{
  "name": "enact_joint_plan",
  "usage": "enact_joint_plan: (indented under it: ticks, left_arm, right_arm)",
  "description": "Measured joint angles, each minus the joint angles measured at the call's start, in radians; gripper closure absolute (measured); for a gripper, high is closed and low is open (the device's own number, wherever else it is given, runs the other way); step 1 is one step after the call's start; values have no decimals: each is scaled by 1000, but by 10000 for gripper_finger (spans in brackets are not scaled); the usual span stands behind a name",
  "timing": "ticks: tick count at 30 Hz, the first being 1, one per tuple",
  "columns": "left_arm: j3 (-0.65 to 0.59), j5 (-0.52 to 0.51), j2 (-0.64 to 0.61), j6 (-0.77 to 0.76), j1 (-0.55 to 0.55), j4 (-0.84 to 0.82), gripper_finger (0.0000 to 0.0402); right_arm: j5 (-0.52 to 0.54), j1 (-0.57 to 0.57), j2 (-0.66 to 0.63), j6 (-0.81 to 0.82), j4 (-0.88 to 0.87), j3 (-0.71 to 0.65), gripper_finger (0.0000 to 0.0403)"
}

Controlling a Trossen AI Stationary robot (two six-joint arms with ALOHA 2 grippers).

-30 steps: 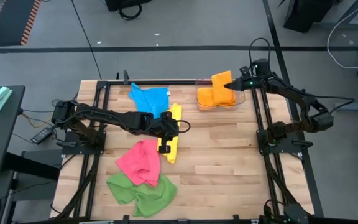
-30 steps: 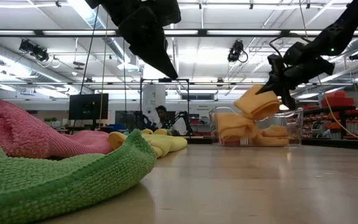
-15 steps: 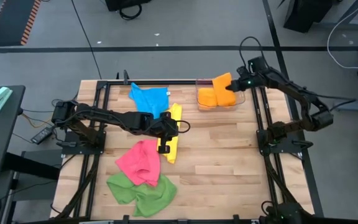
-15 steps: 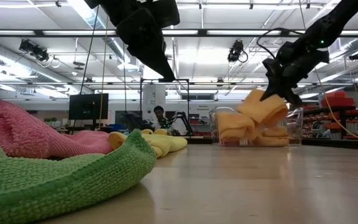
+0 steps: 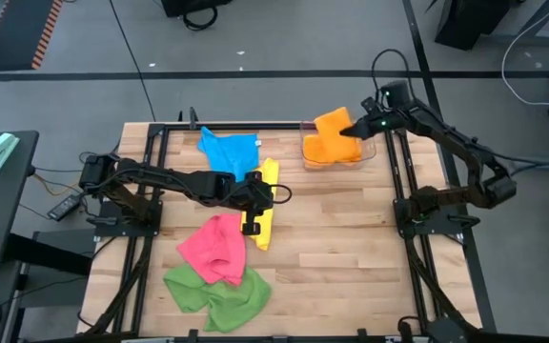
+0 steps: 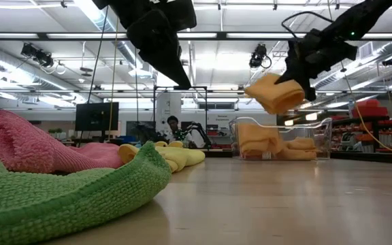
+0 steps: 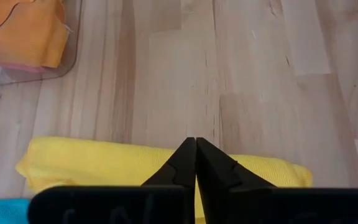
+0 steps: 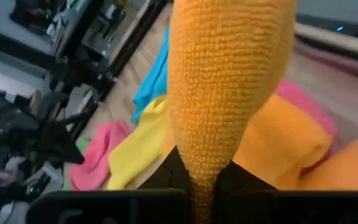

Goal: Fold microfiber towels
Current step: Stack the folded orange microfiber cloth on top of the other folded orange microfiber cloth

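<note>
My right gripper [image 5: 353, 128] is shut on an orange towel [image 5: 330, 123], held up over the clear bin [image 5: 368, 152] at the table's far right. More orange towels [image 6: 257, 139] lie inside the bin. My left gripper [image 5: 255, 198] hangs shut above the folded yellow towel [image 5: 266, 214] at mid-table and touches nothing. The blue towel [image 5: 231, 150] lies flat at the far side. The pink towel [image 5: 213, 250] and the green towel [image 5: 219, 293] lie crumpled near the front left. My right gripper pinches a thin, narrowed edge of the orange towel between its two fingers. The fingers come from the table's right side, slanting down. The towel is lifted clear above the bin and sticks out from the fingers as a thick folded wad [image 6: 272, 93].
The bare wooden table top [image 5: 341, 257] stretches from the middle to the front right. Dark frame rails [image 5: 403, 205] run along the left and right sides of the table. A person sits far behind the table in the low view [image 6: 175, 129].
My right gripper has risen and rolled a little, carrying the orange towel up out of the bin. The towel's lower part drooped onto the bin's contents a second ago and now hangs clear above the rim. The left arm has kept still.
</note>
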Motion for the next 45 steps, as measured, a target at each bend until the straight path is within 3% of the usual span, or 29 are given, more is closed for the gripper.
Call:
enact_joint_plan:
  ticks: [12,18,23,33,39,45]
  left_arm:
    - [0,0,0,-2,-2,1,390]
    - [0,0,0,-2,0,1,382]
    - [0,0,0,-2,-1,0,374]
    - [0,0,0,-2,-1,-34,390]
    - [0,0,0,-3,-1,-38,380]
    - [0,0,0,-3,-1,-38,377]
  right_arm:
    - [123,8,90,27,109,-80,380]
    - [251,22,124,26,115,-105,380]
    - [386,42,154,20,89,-110,378]
    - [453,42,128,26,39,-82,366]
    - [514,43,127,18,-62,-38,366]
    - [653,43,126,7,-133,-26,365]
